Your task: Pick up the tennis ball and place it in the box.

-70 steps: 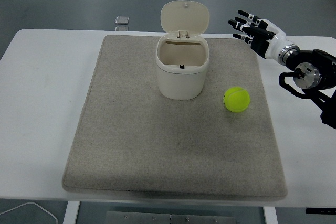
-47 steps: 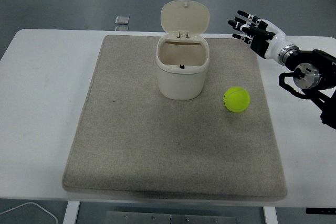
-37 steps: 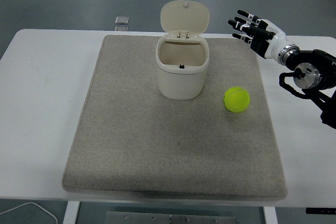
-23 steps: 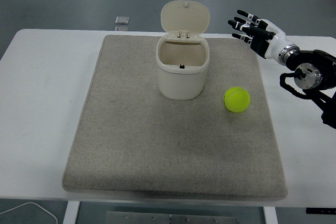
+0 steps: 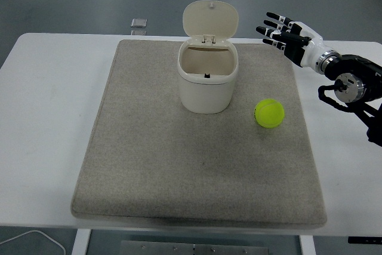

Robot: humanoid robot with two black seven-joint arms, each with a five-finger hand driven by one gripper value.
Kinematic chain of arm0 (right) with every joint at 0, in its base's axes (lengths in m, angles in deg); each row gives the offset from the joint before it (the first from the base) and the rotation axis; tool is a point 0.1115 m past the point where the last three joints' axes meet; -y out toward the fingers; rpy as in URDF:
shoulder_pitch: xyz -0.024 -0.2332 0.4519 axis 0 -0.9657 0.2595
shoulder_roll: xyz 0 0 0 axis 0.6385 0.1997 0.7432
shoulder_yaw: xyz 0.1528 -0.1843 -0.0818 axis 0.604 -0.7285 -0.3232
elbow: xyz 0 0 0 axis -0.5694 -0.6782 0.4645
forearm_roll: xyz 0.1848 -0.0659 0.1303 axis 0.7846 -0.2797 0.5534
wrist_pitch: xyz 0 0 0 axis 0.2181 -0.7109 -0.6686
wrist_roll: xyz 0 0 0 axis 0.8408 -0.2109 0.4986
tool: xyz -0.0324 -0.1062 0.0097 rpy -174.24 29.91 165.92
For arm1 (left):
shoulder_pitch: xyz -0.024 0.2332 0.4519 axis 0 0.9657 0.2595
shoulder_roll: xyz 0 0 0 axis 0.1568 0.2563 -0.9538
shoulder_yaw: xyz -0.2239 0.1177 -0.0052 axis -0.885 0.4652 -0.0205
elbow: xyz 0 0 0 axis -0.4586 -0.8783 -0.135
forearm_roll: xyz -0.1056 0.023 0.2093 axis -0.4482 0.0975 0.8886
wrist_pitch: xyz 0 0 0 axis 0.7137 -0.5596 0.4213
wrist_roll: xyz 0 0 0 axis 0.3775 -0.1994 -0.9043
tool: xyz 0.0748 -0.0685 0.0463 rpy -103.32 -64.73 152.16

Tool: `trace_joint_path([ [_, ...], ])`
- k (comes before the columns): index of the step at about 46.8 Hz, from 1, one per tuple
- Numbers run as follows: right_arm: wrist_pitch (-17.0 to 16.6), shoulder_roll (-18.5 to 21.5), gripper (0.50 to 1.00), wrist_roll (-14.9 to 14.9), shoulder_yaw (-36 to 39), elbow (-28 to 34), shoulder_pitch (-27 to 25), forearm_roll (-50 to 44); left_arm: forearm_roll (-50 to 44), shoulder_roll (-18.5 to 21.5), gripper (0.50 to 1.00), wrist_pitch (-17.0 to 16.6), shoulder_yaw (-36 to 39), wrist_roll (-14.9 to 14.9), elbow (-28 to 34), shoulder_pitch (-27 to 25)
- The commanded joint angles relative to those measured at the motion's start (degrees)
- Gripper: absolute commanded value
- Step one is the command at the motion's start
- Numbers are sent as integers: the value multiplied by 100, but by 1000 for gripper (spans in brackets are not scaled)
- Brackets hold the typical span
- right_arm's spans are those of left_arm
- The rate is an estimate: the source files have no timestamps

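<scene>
A yellow-green tennis ball (image 5: 269,113) lies on the grey mat (image 5: 149,171), to the right of a cream box (image 5: 207,82) whose hinged lid stands open at the back. My right hand (image 5: 285,32) hovers over the mat's far right corner, well behind the ball and apart from it. Its fingers are spread and hold nothing. The black right forearm (image 5: 352,85) comes in from the right edge. No left arm shows.
The mat covers most of the white table (image 5: 42,106). A small grey square object (image 5: 138,24) lies at the table's far edge, behind the mat. A white cable (image 5: 30,242) hangs below the near left corner.
My right hand has barely moved. The ball and the box have not moved.
</scene>
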Motion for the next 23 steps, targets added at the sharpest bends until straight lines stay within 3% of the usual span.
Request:
trace_joint_path([
  [1, 1, -8, 928, 1, -10, -1, 15, -9, -2, 0, 992, -1, 0, 0, 0, -1],
  [13, 36, -61, 928, 1, -1, -1, -29, -659, -2, 0, 992, -1, 0, 0, 0, -1],
  [23, 1, -360, 928, -17, -19, -71, -64, -1028, 7, 0, 990, -1, 0, 0, 0, -1],
])
